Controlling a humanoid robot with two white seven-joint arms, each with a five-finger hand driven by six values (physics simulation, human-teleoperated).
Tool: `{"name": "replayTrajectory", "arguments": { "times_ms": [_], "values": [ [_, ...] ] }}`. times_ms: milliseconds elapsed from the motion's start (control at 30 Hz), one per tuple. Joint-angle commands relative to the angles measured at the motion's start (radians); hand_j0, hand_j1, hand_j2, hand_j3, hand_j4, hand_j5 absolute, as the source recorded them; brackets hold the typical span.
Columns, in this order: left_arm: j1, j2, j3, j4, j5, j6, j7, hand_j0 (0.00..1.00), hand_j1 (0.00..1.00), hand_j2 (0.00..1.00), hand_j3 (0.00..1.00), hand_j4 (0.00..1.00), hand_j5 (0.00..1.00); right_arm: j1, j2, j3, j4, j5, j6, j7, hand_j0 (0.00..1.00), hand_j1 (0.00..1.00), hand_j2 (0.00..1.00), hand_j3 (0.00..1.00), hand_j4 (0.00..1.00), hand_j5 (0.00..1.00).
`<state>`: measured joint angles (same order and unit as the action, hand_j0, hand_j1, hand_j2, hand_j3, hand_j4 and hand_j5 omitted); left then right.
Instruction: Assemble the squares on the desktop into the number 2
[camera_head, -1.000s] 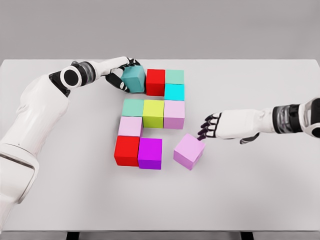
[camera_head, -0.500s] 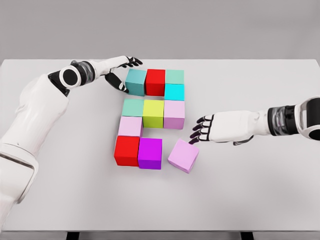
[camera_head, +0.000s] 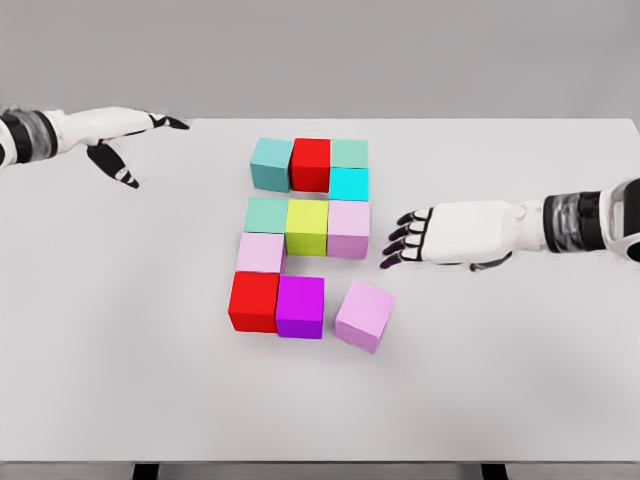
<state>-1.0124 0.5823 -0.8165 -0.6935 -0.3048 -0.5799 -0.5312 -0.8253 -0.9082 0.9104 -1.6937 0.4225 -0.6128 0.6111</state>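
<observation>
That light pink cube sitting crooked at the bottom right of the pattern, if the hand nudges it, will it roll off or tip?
Probably neither. The light pink cube rests on a flat face on the white table, so it should slide or twist rather than roll. It looks rigid and about as tall as wide, so tipping seems unlikely. An off-centre push from the right hand would likely spin it.

No text, label, brand, number or sign can be read anywhere in the head view: the coloured cubes (camera_head: 307, 226) show plain, unmarked faces, the white table (camera_head: 520, 380) carries no printing, and the robot's white arms bear no lettering
</observation>
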Motion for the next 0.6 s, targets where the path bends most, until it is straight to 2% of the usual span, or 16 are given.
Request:
{"name": "replayTrajectory", "arguments": {
  "times_ms": [0,100,167,267,367,567],
  "values": [
    [0.0,0.031,-0.046,-0.021,0.009,-0.031,-0.001,1.0,1.0,1.0,1.0,1.0,1.0,0.0,-0.026,-0.016,0.017,-0.008,0.002,0.0,1.0,1.0,1.0,1.0,1.0,1.0],
    [0.0,0.008,-0.053,-0.02,-0.002,-0.031,-0.001,1.0,1.0,1.0,1.0,1.0,1.0,-0.017,-0.107,-0.015,0.002,-0.008,0.002,0.0,1.0,1.0,1.0,1.0,1.0,1.0],
    [0.0,-0.024,-0.053,-0.011,-0.065,-0.031,-0.001,1.0,1.0,1.0,1.0,1.0,1.0,-0.009,-0.161,-0.008,-0.037,-0.008,0.002,0.0,1.0,1.0,1.0,1.0,1.0,1.0],
    [0.002,-0.062,-0.053,-0.006,-0.103,-0.031,-0.001,1.0,1.0,1.0,1.0,1.0,1.0,0.014,-0.196,0.031,-0.041,-0.007,0.002,0.0,1.0,1.0,1.0,1.0,1.0,1.0],
    [0.003,-0.084,-0.053,-0.007,-0.122,-0.031,-0.001,1.0,1.0,1.0,1.0,1.0,1.0,0.044,-0.196,0.071,-0.063,-0.007,0.002,0.0,1.0,1.0,1.0,1.0,1.0,1.0],
    [0.003,-0.117,-0.053,-0.007,-0.123,-0.031,-0.001,1.0,1.0,1.0,1.0,1.0,1.0,0.08,-0.15,0.073,-0.063,-0.005,0.002,0.0,1.0,1.0,1.0,1.0,1.0,1.0]
  ]
}}
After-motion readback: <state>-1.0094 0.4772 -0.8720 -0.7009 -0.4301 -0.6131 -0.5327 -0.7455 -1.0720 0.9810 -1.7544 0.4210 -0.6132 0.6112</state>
